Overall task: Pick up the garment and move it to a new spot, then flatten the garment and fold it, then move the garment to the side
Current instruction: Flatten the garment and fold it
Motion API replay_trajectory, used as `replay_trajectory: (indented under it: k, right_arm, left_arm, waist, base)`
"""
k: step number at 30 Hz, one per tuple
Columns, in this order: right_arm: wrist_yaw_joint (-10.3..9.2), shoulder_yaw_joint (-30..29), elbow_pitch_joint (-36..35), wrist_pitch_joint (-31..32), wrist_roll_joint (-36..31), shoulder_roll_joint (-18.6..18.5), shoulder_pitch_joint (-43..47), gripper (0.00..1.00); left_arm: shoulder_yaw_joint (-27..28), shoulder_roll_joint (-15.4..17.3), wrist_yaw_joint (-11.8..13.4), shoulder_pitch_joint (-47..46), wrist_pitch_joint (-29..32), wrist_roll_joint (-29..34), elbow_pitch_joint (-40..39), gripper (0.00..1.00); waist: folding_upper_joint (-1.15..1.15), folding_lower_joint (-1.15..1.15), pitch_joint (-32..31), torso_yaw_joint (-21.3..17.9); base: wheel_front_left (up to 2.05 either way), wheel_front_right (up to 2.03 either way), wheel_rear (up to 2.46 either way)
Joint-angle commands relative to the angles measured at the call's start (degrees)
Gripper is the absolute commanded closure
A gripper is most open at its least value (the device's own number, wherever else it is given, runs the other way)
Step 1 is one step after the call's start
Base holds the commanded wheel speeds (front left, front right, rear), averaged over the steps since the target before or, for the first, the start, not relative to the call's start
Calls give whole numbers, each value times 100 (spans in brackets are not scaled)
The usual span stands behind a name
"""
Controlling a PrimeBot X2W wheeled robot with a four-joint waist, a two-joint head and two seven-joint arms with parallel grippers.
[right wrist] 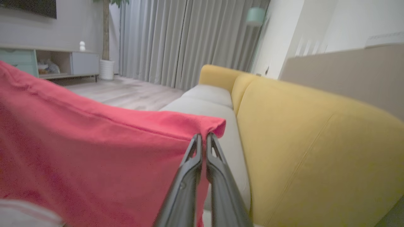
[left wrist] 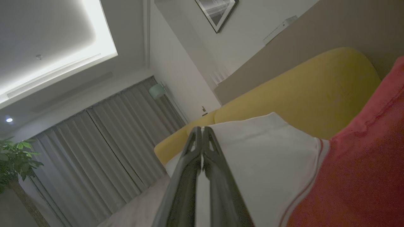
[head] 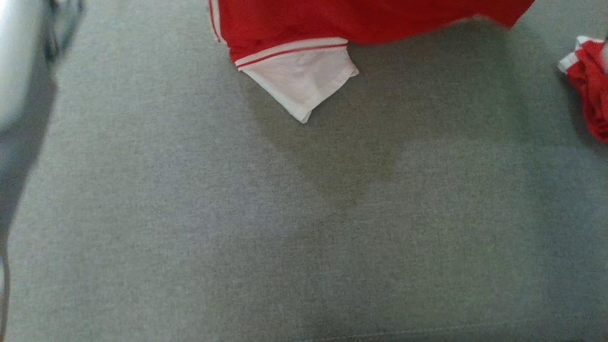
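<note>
- Left wrist view, nearest: the left gripper [left wrist: 202, 130] has its two long dark fingers pressed together, clenched on the white cloth of a sleeve, which shows between them lower down.
- That white short sleeve [left wrist: 268, 151], edged with a thin red stripe, belongs to the red cotton garment with white trim [left wrist: 363, 164], which fills the right side of this view.
- In the right wrist view, the right gripper [right wrist: 203, 137] is likewise clamped shut, pinching a folded corner of the garment's red edge; the cloth stretches away to the left of the fingers.
- From the head camera, the garment hangs at the top of the view, above the grey woven sofa seat [head: 190, 213], with the white sleeve drooping to a point and a shadow beneath it.
- At the right edge of the head view sits a bunched bit of red cloth with white trim [head: 591, 90]; whether it touches the seat is unclear.
- Behind the seat rises the mustard-yellow padded sofa backrest [right wrist: 315, 142].
- Farther off hang grey pleated curtains [right wrist: 176, 41], with a low pale cabinet [right wrist: 47, 61] on the wooden floor nearby.
- A green leafy plant [left wrist: 15, 160] and a dark-framed picture [left wrist: 217, 12] show in the left wrist view.
</note>
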Motion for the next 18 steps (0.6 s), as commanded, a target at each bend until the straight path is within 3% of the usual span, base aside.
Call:
replay_trajectory:
  k: [1, 5, 11, 14, 17, 18]
  right_arm:
    - [37, 2, -67, -75, 89, -164, 346, 100]
    - [37, -38, -214, -108, 398, -216, 1514, 100]
    - [37, -259, -878, -113, 641, -171, 3385, 100]
    - [37, -228, -1145, -114, 692, -94, 3938, 100]
    - [37, -225, -1240, -114, 643, 14, 4080, 100]
    - [37, -244, -1214, -114, 578, 64, 4058, 68]
  left_arm:
    - [182, 392, 60, 145, -15, -72, -284, 100]
    - [128, 852, 387, 1850, 49, -310, -1208, 100]
    - [139, 1270, 1235, 4421, 214, -850, -2704, 100]
    - [200, 1368, 1628, 5194, 190, -990, -3273, 100]
    - [258, 1421, 1851, 5524, 141, -1024, -3591, 100]
    - [263, 1430, 1881, 5555, 130, -1014, -3632, 100]
  waist:
    - [0, -1, -64, 54]
    - [0, -1, -158, 132]
    - [0, -1, -74, 166]
    - [0, -1, -24, 128]
    - [0, -1, -32, 104]
    - [0, -1, -36, 100]
  base:
    - [0, 0, 0]
    - [0, 0, 0]
    - [0, 0, 0]
    - [0, 0, 0]
    - [0, 0, 0]
    - [0, 0, 0]
